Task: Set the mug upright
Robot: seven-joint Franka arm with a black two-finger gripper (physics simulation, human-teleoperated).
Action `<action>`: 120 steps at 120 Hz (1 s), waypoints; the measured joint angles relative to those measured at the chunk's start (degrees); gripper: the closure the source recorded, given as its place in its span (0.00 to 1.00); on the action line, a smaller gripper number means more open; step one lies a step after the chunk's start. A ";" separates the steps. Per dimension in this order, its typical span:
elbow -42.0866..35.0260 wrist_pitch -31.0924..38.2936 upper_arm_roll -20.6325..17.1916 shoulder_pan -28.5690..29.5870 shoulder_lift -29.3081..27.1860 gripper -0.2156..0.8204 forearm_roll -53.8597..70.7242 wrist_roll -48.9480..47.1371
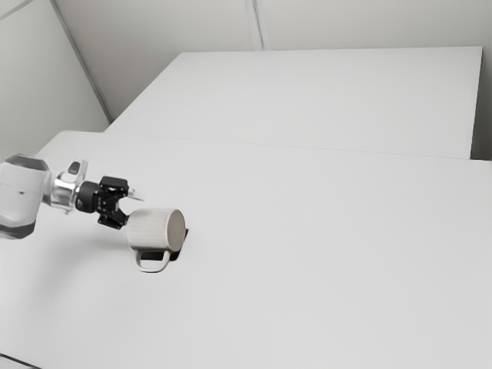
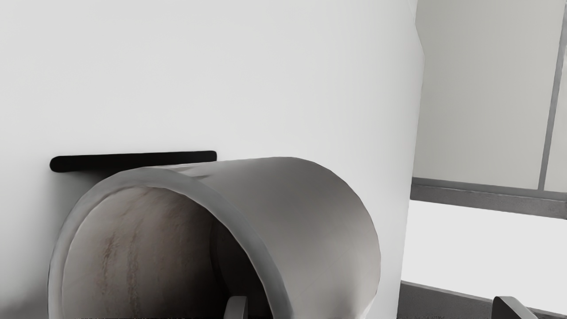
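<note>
Mug on side, rim by wide tool, broad tbl span twd ext. view's right.

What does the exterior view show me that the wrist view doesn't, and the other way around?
Exterior view: the white arm, and the flat base of the mug.
Wrist view: the mug's hollow inside, with brownish streaks.
Both: the mug lying on its side on the white table, the black object by it, and the end effector, fingers spread apart.
</note>
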 joint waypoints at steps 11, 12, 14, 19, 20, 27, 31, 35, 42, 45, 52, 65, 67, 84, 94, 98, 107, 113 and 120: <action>-0.88 -0.61 -0.06 0.00 0.01 0.21 -0.37 2.92; -0.94 -0.65 -0.06 0.00 0.01 0.22 -0.40 3.16; -1.06 -0.72 -0.07 0.00 0.01 0.23 -0.47 3.64; -1.25 -0.84 -0.08 0.00 0.01 0.29 -0.60 4.77; -1.29 -0.86 -0.08 0.00 0.01 0.30 -0.63 4.99; -1.43 -0.95 -0.08 0.02 0.00 0.44 -0.78 6.41; -1.48 -0.99 -0.08 0.05 0.00 0.53 -0.90 7.15; -1.57 -1.04 -0.09 0.07 -0.02 0.60 -1.02 7.85; -1.70 -1.13 -0.15 0.07 -0.01 0.71 -1.37 8.99; -1.72 -1.16 -0.18 0.04 -0.04 0.74 -1.53 9.44; -1.75 -1.26 -0.18 0.04 -0.07 0.81 -1.98 10.42; -1.70 -1.35 -0.20 0.05 -0.08 0.88 -2.64 11.99; -1.69 -1.36 -0.19 0.05 -0.08 0.88 -2.72 12.21; -1.33 -1.44 -0.46 0.03 -1.36 0.93 -3.19 13.74; -0.49 -1.28 -1.21 -0.02 -3.34 0.94 -3.13 14.28; 0.32 -1.03 -1.96 -0.01 -4.26 0.94 -2.74 14.41; 2.07 0.86 -6.00 0.21 -6.62 0.95 1.04 14.30; 2.82 3.25 -10.26 0.07 -8.07 0.95 5.78 13.80; 4.03 6.32 -15.17 -0.46 -9.15 0.95 12.15 12.84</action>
